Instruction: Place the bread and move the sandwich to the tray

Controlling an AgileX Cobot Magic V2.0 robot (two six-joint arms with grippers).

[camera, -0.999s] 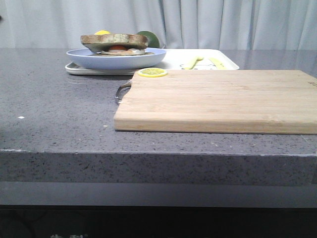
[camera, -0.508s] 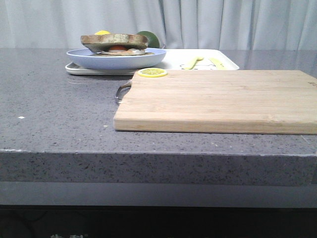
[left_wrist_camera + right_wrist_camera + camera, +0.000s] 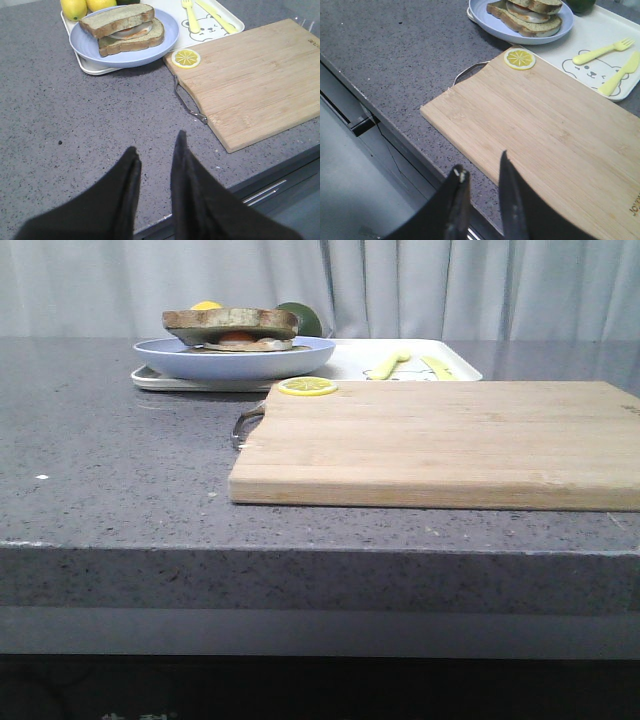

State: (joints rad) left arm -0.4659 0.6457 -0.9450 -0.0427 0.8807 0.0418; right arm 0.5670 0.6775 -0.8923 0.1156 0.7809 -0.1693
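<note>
The bread (image 3: 230, 318) lies on top of the fried egg and lower slice, so the sandwich (image 3: 127, 27) sits stacked on its pale blue plate (image 3: 85, 47). The plate rests on the left end of the white tray (image 3: 350, 360) at the back of the counter. It shows in the right wrist view too, sandwich (image 3: 527, 15) on plate (image 3: 485, 17) on tray (image 3: 580, 30). My left gripper (image 3: 157, 141) is open and empty over the counter's front edge, well short of the plate. My right gripper (image 3: 481, 161) is open and empty above the near edge of the cutting board. Neither gripper shows in the front view.
A wooden cutting board (image 3: 440, 440) with a metal handle (image 3: 189, 102) fills the right half of the counter, a lemon slice (image 3: 307, 386) on its far left corner. A yellow fork (image 3: 600, 51) and knife (image 3: 620, 72) lie on the tray. Lemons (image 3: 74, 7) and a green fruit (image 3: 300, 318) sit behind the plate.
</note>
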